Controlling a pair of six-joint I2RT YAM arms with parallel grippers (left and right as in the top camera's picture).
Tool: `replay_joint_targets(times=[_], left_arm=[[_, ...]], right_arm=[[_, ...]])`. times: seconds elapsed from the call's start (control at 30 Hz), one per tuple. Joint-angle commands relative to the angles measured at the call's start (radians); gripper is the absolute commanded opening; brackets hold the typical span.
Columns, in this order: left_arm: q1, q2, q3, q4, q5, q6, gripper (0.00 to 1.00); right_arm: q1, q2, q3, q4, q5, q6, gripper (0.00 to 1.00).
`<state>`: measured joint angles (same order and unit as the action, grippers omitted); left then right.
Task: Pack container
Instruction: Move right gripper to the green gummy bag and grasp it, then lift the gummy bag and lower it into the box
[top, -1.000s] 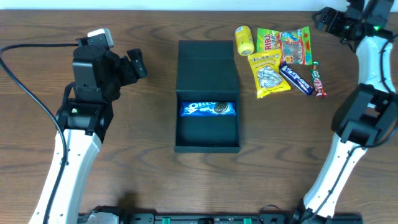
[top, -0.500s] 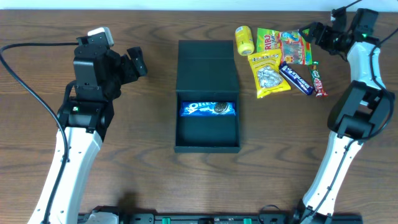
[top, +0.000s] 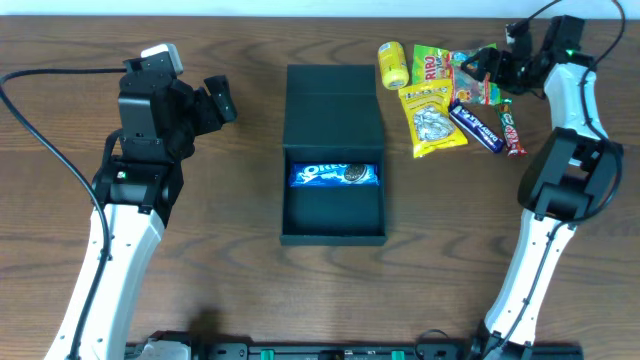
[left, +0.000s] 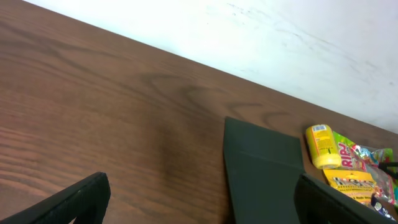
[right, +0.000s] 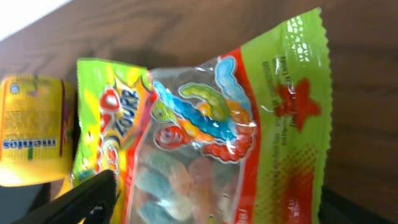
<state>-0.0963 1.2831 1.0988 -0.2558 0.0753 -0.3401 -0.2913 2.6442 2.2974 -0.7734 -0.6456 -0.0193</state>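
The dark green-black container (top: 333, 222) lies open at the table's middle, its flap lid (top: 333, 105) folded back. A blue Oreo packet (top: 335, 175) lies inside it at the far end. The lid also shows in the left wrist view (left: 264, 174). My left gripper (top: 217, 103) is open and empty, left of the lid. My right gripper (top: 478, 65) is open, hovering over the gummy worm bag (right: 230, 143) at the back right, one finger on each side of it and not gripping it.
Snacks lie at the back right: a yellow Mentos tub (top: 392, 65), a green sour candy bag (top: 432, 68), a yellow packet (top: 432, 120), a dark blue bar (top: 476, 125) and a red bar (top: 512, 130). The table's far edge meets a white wall (left: 280, 37).
My right gripper has swung from the far right corner leftward and down over the gummy worm bag. The left arm, the container and the Oreo packet have not moved.
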Motion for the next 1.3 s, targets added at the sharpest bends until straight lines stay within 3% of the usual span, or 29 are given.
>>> replay_joint_targets(times=[0.0,0.13,0.3,0.8,1.27], left_arm=[[-0.001,0.005,0.030,0.006,-0.002,0.004,0.95],[-0.001,0.005,0.030,0.006,-0.004,0.004,0.95],[-0.001,0.005,0.030,0.006,-0.005,0.004,0.95],[-0.001,0.005,0.030,0.006,-0.016,0.031,0.95],[-0.001,0.004,0.030,0.010,-0.061,0.083,0.95]], right_arm=[[0.020,0.009,0.015,-0.038,0.068,-0.035,0.72],[0.027,0.009,0.015,-0.055,0.108,-0.042,0.37],[0.026,0.009,0.015,-0.053,0.107,-0.041,0.03],[-0.023,-0.073,0.211,-0.058,0.010,0.064,0.01],[0.023,-0.345,0.229,-0.215,-0.179,0.090,0.01]])
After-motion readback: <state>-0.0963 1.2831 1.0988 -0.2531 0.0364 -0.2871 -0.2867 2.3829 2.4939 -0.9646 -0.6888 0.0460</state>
